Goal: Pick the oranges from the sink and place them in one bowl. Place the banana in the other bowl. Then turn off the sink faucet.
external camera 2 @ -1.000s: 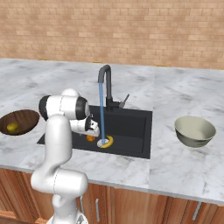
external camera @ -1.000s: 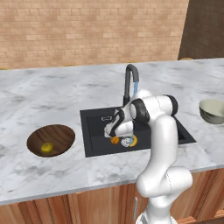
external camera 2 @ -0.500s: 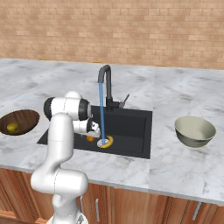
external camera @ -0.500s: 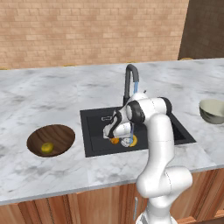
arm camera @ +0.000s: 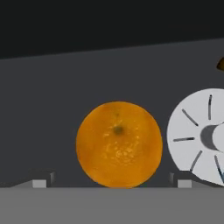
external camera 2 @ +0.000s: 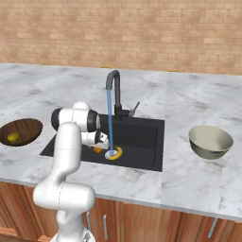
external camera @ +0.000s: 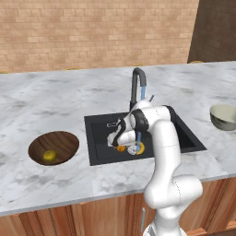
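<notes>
left base view: my arm folds down from the elbow into the sink [external camera: 99, 126], gripper [external camera: 116, 140] low over the bright orange [external camera: 121, 148]; the dull yellow-green fruit [external camera: 49, 155] sits in the wooden bowl [external camera: 64, 138]; right base view: water runs from the faucet [external camera 2: 113, 90] onto the drain [external camera 2: 111, 153], banana [external camera 2: 118, 152] beside it; hand view: fingers [arm camera: 40, 181] spread wide, orange between them.

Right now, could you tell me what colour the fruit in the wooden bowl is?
Dull yellow-green fruit, best seen in left base view.
</notes>
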{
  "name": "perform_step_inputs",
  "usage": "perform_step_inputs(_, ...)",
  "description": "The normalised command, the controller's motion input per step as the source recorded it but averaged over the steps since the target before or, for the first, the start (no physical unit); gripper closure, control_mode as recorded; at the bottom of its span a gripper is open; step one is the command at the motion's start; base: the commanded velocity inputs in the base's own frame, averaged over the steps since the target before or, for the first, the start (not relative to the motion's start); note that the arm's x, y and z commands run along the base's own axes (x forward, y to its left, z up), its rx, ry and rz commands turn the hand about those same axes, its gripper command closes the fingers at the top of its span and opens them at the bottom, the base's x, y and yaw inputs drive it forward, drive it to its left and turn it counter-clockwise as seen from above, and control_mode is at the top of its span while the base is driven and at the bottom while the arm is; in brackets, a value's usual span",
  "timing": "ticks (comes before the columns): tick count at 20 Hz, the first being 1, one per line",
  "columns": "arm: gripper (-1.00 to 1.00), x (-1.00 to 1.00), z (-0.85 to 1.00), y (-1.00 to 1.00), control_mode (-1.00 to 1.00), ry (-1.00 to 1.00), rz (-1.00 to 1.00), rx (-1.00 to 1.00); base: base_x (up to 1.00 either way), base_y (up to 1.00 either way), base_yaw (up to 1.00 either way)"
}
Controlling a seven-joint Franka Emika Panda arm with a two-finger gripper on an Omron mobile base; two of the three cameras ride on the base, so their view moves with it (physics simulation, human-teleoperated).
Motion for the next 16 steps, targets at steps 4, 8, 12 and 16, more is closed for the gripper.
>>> perform_step_inputs(4, -1.00, 0.24, -0.19, 0.00, -1.00, 0.00, 0.00, 0.00, 0.00, 0.00, 0.00)
perform_step_inputs(8, -1.00, 0.23, -0.15, 0.00, -1.00, 0.00, 0.00, 0.00, 0.00, 0.00, 0.00)
perform_step_inputs(12, -1.00, 0.10, -0.18, 0.00, -1.00, 0.00, 0.00, 0.00, 0.00, 0.00, 0.00)
perform_step_inputs(16, -1.00, -0.08, -0.24, 0.00, -1.00, 0.00, 0.00, 0.00, 0.00, 0.00, 0.00)
